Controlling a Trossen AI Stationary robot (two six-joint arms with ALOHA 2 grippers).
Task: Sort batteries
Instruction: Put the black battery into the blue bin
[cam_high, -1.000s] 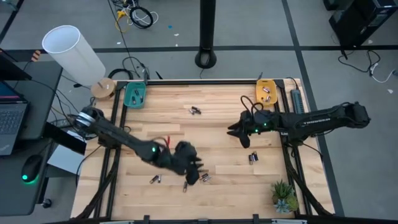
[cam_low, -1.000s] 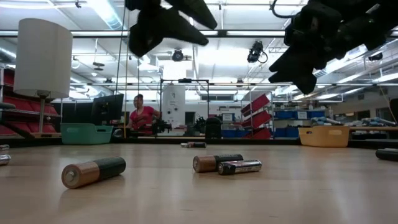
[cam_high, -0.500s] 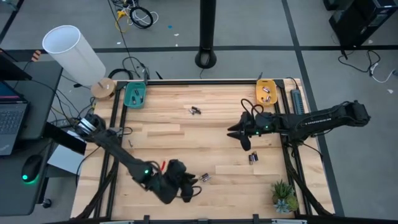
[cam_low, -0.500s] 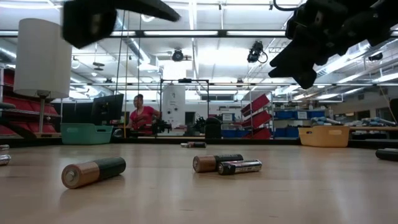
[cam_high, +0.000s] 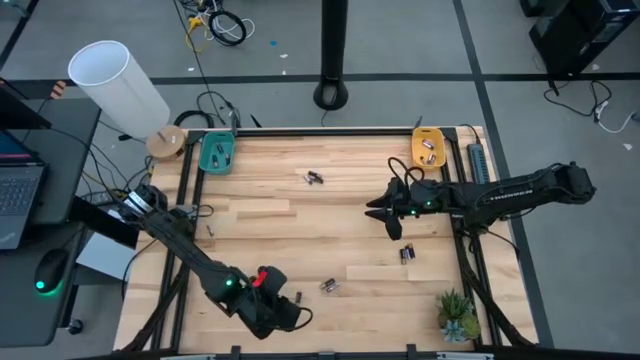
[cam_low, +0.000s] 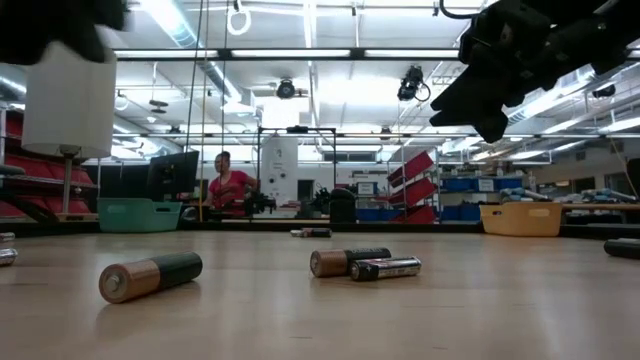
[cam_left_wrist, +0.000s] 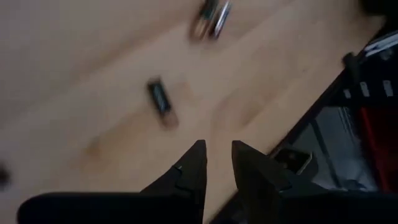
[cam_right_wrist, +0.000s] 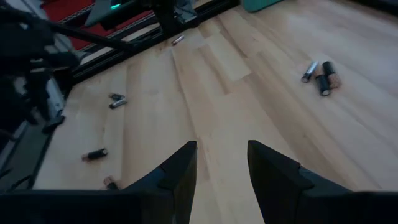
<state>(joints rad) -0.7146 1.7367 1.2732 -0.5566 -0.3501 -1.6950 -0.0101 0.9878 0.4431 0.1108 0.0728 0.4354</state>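
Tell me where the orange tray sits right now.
In the high view the orange tray sits at the table's far right corner, beyond the right pincer.

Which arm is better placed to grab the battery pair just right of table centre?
Right. The right gripper hovers close beside that pair, jaws open and empty. The left gripper is down at the table's near edge, with another battery closer to it.
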